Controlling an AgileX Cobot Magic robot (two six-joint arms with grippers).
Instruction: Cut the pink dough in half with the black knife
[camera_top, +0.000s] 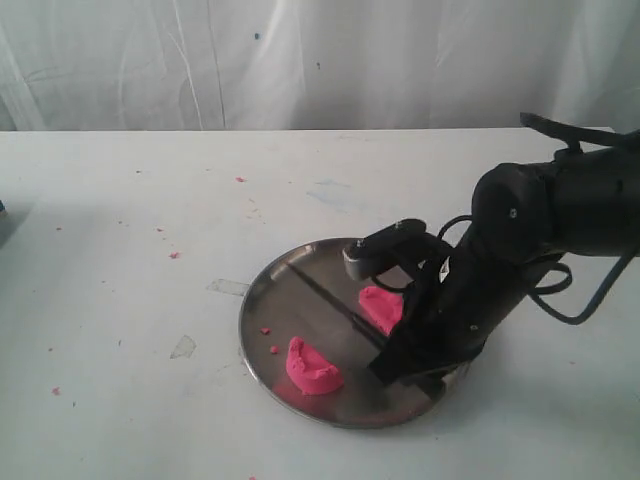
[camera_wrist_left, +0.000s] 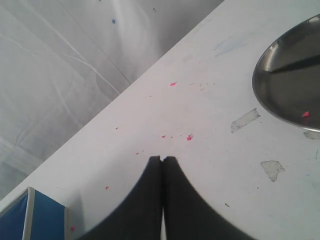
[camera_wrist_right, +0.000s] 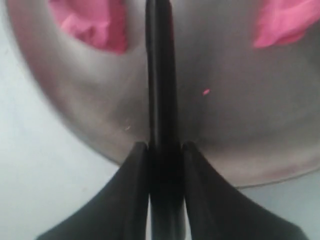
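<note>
The pink dough lies in two half-round pieces on the steel plate (camera_top: 250, 300): one near the front rim (camera_top: 312, 368), the other further back (camera_top: 381, 306). Between them the black knife (camera_top: 325, 295) runs across the plate, blade pointing away from my right gripper (camera_top: 400, 365). In the right wrist view the gripper (camera_wrist_right: 164, 146) is shut on the knife (camera_wrist_right: 160, 75) by its handle, with a dough piece on each side (camera_wrist_right: 95, 22) (camera_wrist_right: 285, 20). My left gripper (camera_wrist_left: 162, 158) is shut and empty over bare table, away from the plate (camera_wrist_left: 285, 80).
Tiny pink crumbs dot the white table and the plate. Two bits of clear tape (camera_top: 228, 287) (camera_top: 183, 347) lie left of the plate. A blue box (camera_wrist_left: 30, 215) sits near the left gripper. White cloth hangs behind the table.
</note>
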